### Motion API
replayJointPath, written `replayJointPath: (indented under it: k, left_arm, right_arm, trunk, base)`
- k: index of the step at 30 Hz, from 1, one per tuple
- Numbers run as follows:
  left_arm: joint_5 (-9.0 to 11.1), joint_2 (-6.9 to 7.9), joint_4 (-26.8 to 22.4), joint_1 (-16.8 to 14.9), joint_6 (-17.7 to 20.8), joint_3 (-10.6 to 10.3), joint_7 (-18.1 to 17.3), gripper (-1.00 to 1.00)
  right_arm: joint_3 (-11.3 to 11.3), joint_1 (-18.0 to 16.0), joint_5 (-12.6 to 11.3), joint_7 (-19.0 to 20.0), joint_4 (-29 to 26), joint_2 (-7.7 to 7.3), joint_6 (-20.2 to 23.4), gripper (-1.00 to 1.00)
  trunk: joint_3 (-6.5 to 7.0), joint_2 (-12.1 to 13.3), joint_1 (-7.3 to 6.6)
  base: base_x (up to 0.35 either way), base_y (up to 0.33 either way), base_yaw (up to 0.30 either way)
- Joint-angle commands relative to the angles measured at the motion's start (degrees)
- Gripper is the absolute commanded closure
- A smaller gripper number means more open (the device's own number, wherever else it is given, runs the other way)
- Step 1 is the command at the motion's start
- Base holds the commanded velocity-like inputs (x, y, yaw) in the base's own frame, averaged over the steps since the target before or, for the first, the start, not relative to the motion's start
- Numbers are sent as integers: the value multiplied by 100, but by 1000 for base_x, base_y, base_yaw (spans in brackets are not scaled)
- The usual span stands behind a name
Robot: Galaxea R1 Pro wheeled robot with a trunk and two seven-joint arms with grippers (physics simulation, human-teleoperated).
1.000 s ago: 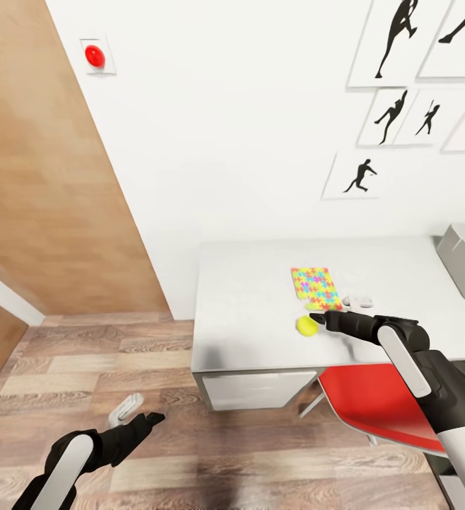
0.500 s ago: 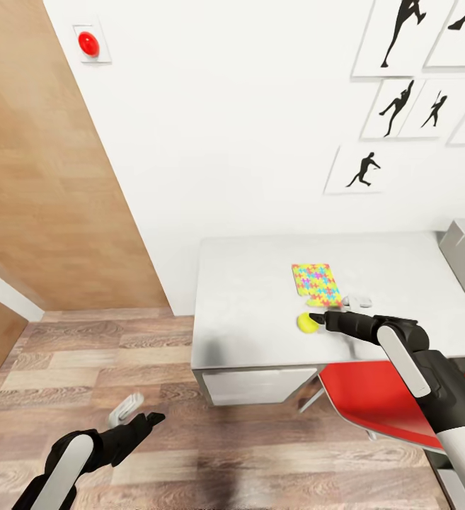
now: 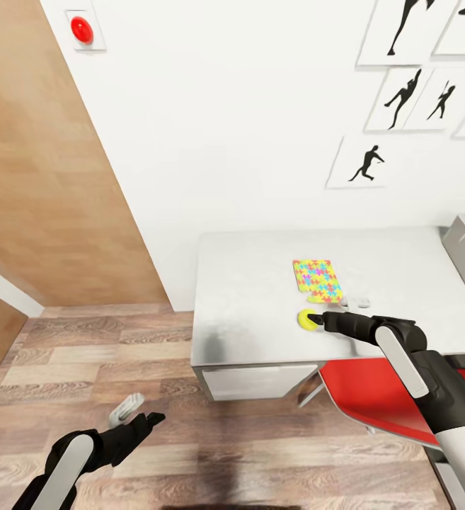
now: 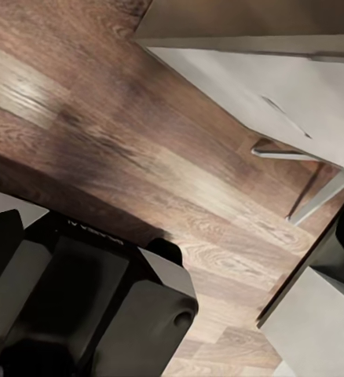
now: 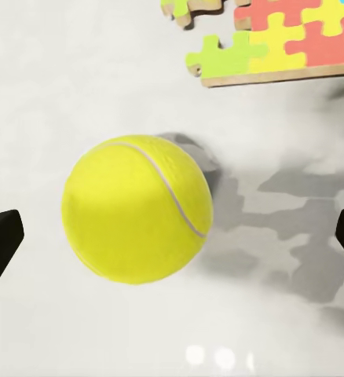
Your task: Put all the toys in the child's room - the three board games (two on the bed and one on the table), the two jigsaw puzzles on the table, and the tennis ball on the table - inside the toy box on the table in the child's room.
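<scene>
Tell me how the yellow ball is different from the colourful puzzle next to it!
The tennis ball is round and one plain yellow; the jigsaw puzzle is flat, rectangular and many-coloured. The ball sits between the open fingers of the right hand; the puzzle lies farther back, untouched. Both rest on the table.

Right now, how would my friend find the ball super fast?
Find the pale grey table against the white wall. Near its front edge, just in front of the colourful jigsaw puzzle, sits the tennis ball. It is the one round, plain yellow thing there.
</scene>
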Motion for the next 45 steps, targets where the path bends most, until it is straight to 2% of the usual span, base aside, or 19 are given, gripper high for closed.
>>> replayJointPath:
  k: [1, 15, 27, 45]
  left_arm:
    - [60, 4, -8, -3, 5, -9, 57, -100]
    - [65, -3, -12, -8, 5, -12, 53, -100]
    - [67, -5, -16, -21, 6, -18, 49, -100]
    - [67, -5, -17, -27, 12, -19, 41, -100]
  right_arm:
    - [10, -5, 16, 13, -6, -1, 18, -100]
    - [16, -20, 23, 1, -8, 16, 10, -100]
    - [24, -333, 13, -17, -3, 26, 46, -100]
    - [34, -571, 9, -33, 4, 53, 220, -100]
  trunk:
    - [-14, -10, 3]
    - [-43, -10, 3]
    - [-47, -10, 3]
    - [-52, -10, 3]
  base:
    - [0, 0, 16]
    - [0, 0, 7]
    - [0, 0, 1]
    - [0, 0, 0]
